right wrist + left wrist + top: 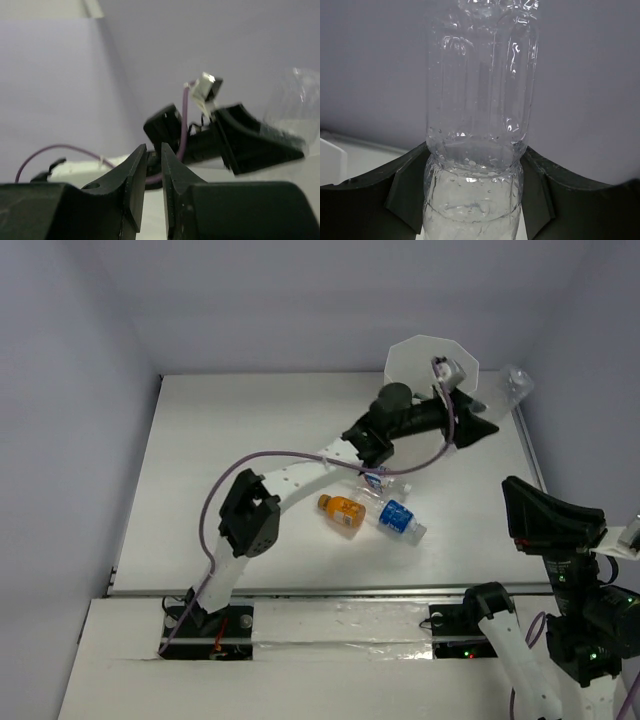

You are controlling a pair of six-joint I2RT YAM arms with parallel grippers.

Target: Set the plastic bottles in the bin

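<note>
My left gripper (488, 418) is shut on a clear plastic bottle (515, 388), held in the air just right of the bin (425, 360), a translucent white container with an octagonal rim at the back right. In the left wrist view the bottle (480, 100) stands between the dark fingers (405, 195). An orange bottle (343, 512) and a clear bottle with a blue label (400, 521) lie mid-table; another clear bottle (385, 485) lies partly under the left arm. My right gripper (522, 512) hangs at the near right, its jaws together and empty (153, 165). The held bottle also shows in the right wrist view (295, 107).
The white table (230, 460) is walled by grey panels on three sides. The left arm (300, 480) stretches diagonally across the table with a purple cable looping beside it. The table's right edge (530, 455) runs just below the held bottle.
</note>
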